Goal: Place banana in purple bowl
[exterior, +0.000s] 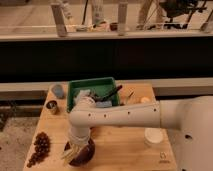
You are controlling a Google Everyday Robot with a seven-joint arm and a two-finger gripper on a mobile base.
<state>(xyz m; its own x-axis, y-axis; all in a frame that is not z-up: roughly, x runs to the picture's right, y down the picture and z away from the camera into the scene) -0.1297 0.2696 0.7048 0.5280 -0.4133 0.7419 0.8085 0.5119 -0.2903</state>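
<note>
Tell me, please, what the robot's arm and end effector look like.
The arm is a thick off-white tube with a row of small dark dots along its side and a rounded elbow. No cables show. The end effector, over the purple bowl at the near left of the table, looks pale cream and narrower than the arm.

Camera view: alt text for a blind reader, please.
A white robot arm reaches across a wooden table, its gripper pointing down at the purple bowl near the front edge. Whether the banana is in the bowl is unclear. A green tray sits behind, dark grapes at picture left.
</note>
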